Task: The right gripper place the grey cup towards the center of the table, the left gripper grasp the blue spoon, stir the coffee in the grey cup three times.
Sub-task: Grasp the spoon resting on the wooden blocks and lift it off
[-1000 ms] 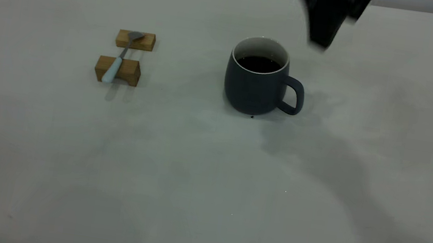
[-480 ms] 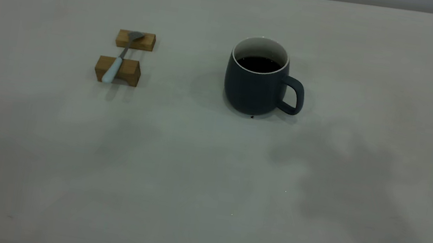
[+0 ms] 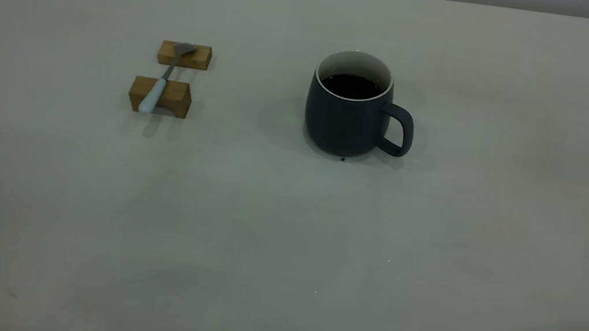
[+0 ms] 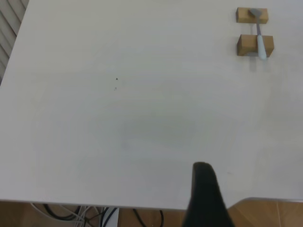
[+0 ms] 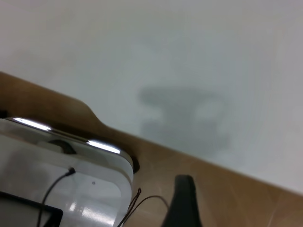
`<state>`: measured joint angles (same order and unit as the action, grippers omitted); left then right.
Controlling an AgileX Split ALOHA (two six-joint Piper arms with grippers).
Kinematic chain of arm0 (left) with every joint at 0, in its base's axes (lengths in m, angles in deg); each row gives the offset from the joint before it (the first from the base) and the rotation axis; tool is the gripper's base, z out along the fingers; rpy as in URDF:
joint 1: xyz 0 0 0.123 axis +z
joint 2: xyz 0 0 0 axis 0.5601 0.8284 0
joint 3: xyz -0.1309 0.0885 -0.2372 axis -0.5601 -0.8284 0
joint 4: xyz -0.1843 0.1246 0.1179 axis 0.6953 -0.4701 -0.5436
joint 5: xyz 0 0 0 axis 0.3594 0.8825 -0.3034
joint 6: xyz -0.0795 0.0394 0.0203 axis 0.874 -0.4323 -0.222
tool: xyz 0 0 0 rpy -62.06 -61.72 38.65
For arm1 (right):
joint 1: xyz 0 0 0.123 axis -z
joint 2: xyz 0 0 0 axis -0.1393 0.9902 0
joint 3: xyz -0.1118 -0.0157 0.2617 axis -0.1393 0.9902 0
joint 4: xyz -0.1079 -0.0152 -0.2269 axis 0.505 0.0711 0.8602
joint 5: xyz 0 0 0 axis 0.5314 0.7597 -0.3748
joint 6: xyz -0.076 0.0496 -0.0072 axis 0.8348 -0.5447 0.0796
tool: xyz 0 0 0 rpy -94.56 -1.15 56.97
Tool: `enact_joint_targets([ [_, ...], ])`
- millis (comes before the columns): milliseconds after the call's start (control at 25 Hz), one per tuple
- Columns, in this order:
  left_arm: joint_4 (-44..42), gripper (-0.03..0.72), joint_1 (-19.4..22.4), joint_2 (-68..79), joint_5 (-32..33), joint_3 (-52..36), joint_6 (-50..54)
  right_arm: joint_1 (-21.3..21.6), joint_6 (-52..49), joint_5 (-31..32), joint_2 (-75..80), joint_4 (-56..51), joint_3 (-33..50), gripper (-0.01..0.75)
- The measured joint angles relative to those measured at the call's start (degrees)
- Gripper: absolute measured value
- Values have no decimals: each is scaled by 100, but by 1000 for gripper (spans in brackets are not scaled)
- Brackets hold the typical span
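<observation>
The slim blue spoon (image 3: 162, 78), pale-blue-handled with a grey metal bowl, lay across two small wooden blocks (image 3: 160, 96), handle end toward the near edge, well left of the coffee-filled slate-grey cup (image 3: 349, 106) standing mid-table (image 3: 284, 234). From the left gripper (image 4: 204, 198) at the table's edge, the spoon lay far across, and whether that pincer was released or clenched I cannot tell. The same held for the right gripper (image 5: 183, 201), off the table's edge.

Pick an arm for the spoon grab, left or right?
Left, likely. The blue spoon on its wooden blocks shows in the left wrist view, on the left arm's side. The right wrist view shows only the table edge, the floor and a white device with cables.
</observation>
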<state>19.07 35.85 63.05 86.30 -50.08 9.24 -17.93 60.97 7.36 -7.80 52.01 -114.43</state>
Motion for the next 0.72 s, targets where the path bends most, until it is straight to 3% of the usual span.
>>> enact_joint_targets([
  [280,0,583,0,0,0,0,0,1380,353,-1028,-1376,-400,1588,685],
  [480,0,583,0,0,0,0,0,2255,632,-932,-2697,-600,1944,681],
  [720,0,583,0,0,0,0,0,2736,653,-668,-4083,-611,2085,672],
])
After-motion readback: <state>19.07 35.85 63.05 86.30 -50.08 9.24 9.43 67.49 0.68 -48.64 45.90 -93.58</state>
